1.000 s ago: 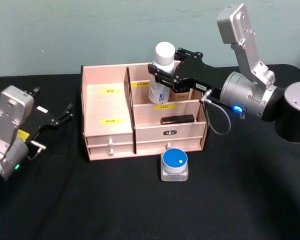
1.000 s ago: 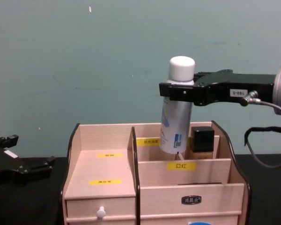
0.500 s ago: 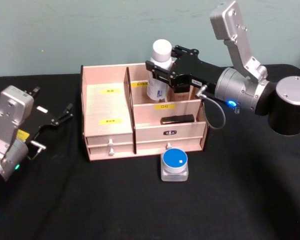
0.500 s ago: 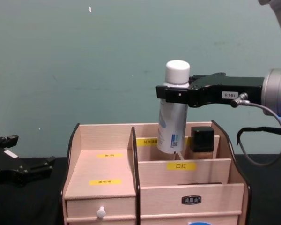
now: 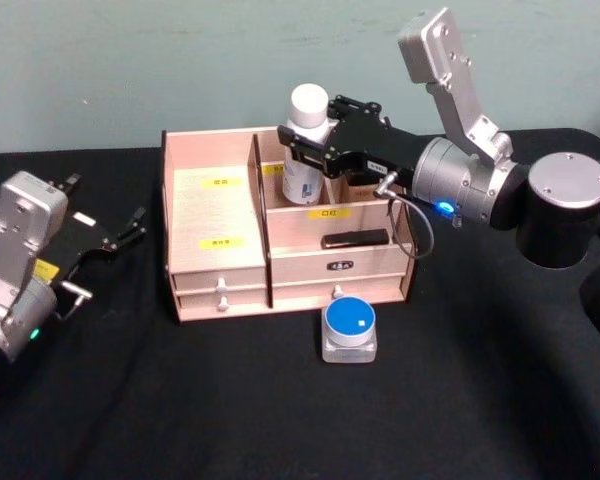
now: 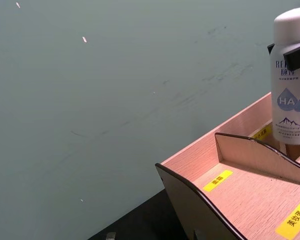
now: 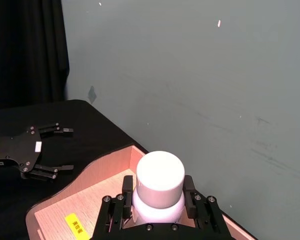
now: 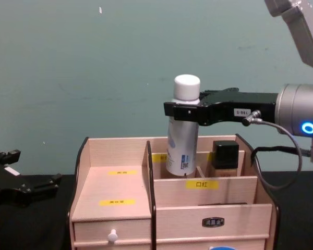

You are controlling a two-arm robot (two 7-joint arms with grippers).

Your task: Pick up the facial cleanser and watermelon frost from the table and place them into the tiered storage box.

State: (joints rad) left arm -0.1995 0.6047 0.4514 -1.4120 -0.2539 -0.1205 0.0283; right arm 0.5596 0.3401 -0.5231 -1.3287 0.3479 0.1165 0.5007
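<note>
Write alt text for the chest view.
The right hand grips a white-capped bottle just under its cap, nearly upright, with its lower end inside a rear compartment of the tiered storage box, beside a dark-capped bottle. The left hand sits low at the left edge, away from the box.

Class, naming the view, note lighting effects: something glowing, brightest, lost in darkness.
Chest view: a blue light glows on the right arm. Right wrist view: the white cap of the bottle in the right end effector is brightest. Head view: the idle left end effector blends into black cloth.
</note>
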